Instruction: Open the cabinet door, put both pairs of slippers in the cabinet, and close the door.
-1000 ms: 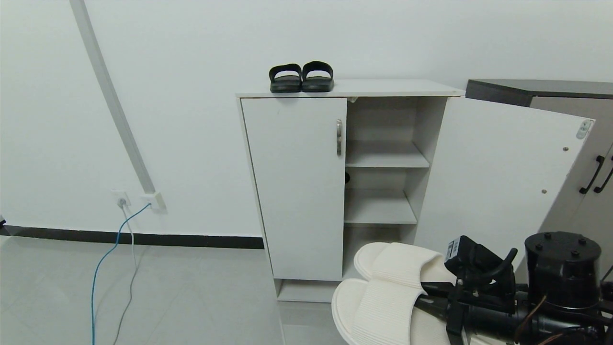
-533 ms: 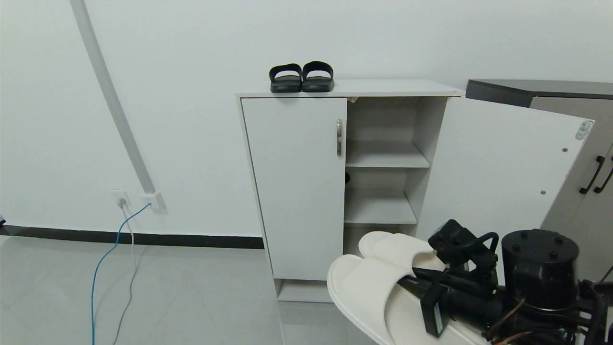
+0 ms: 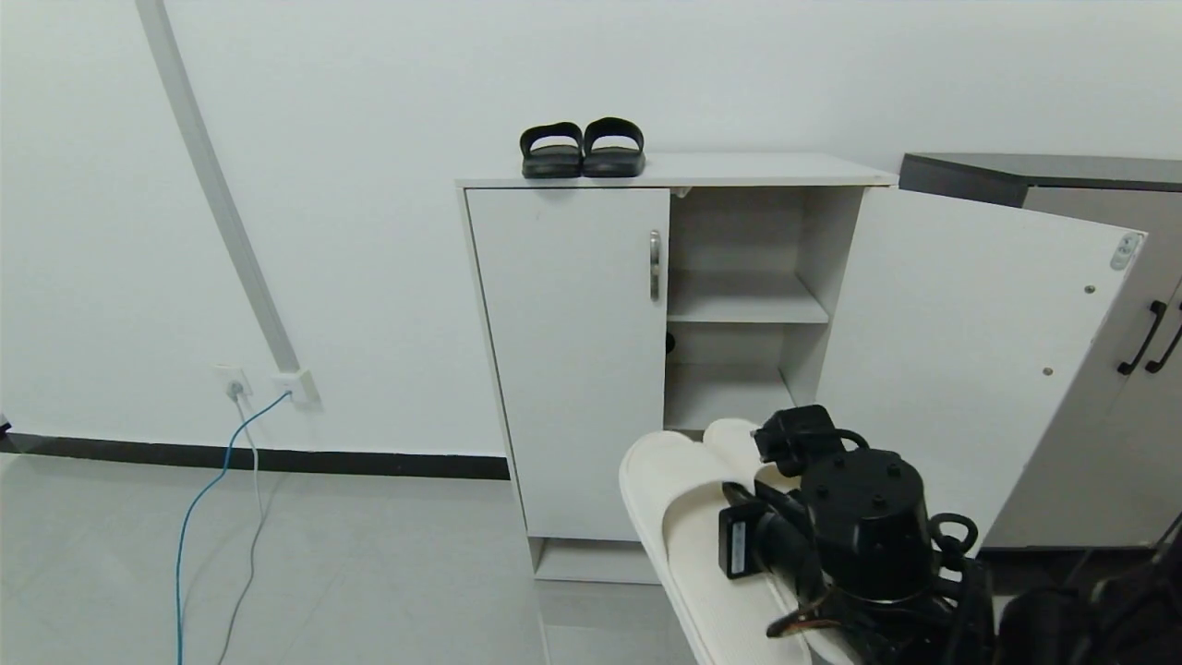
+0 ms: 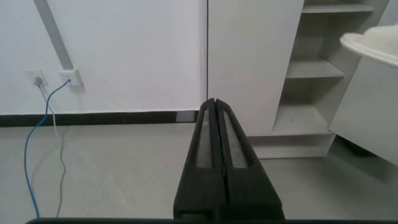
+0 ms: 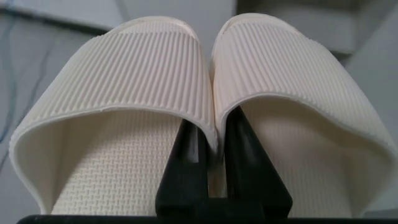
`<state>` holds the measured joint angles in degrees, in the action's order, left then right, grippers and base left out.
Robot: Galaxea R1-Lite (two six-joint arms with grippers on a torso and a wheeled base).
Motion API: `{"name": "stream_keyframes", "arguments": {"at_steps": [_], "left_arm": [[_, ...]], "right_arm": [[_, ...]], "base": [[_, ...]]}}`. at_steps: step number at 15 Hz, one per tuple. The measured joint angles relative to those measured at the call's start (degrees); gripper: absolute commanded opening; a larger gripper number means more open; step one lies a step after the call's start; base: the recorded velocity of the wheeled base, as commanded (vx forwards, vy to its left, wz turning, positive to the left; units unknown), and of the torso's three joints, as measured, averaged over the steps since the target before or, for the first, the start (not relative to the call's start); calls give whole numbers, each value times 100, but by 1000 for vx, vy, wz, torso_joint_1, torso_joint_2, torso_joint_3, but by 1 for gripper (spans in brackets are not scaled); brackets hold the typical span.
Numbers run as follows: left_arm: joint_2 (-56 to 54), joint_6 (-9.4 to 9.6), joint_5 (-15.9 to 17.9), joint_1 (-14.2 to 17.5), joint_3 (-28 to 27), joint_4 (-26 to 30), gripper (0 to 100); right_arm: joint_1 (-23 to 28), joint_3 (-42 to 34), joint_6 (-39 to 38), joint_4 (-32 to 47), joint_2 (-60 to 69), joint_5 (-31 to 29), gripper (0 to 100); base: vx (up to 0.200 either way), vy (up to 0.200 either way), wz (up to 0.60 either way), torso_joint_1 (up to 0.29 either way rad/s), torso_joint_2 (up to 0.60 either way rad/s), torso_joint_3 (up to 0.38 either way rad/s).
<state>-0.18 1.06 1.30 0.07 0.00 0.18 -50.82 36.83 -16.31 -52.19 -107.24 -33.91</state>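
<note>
Right wrist view: right pincer point(image 5: 213, 140) clamps white slippers point(image 5: 143, 81) together; left wrist view: left pincer point(image 4: 214, 111) pressed closed, empty.

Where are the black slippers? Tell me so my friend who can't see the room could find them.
Look for the white cabinet against the wall, its right door swung open. On its flat top, above the closed left door, sits the pair of black slippers. They are dark and up high, unlike the cream slippers the right gripper holds down low.
</note>
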Motion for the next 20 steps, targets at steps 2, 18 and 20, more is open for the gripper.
{"name": "stream_keyframes", "arguments": {"at_steps": [2,18,20], "left_arm": [[2,-2,-2,0,-7,0,0],[7,-28,-7,-2,-11,0,0],[7,-27,-9,0,-10,0,0]], "right_arm": [[127,396,-41,5,-356,-700,0],[280,707,-30,-23,-929,-1143,0],[280,711,-22,-26,-948,-1150,0]], "base": [[100,0,0,1,1,1],[63,-25,0,0,1,1],[0,-200,0,7,0,5]]}}
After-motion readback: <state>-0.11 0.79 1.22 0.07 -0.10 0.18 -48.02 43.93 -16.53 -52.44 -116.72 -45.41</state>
